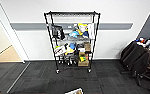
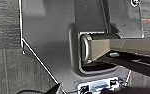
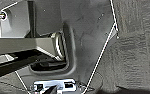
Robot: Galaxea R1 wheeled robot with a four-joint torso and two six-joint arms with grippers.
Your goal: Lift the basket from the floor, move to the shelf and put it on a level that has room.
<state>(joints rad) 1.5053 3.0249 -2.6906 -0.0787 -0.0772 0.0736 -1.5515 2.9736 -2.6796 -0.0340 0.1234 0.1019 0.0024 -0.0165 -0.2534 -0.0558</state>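
In the head view the shelf (image 1: 72, 41) stands in the middle of the frame against a white wall, on small wheels on the dark floor (image 1: 41, 77). Its top level (image 1: 72, 13) carries nothing that I can see, while the lower tiers are crowded with colourful items. At the bottom edge of the frame, a little right of the middle, a pale corner of the basket (image 1: 74, 91) appears; if it touches the floor I cannot tell. At the right side a chair (image 1: 138, 60) holds dark clothes. The two wrist views show the robot's grey plate over the carpet; the fingers of both grippers are fully open.
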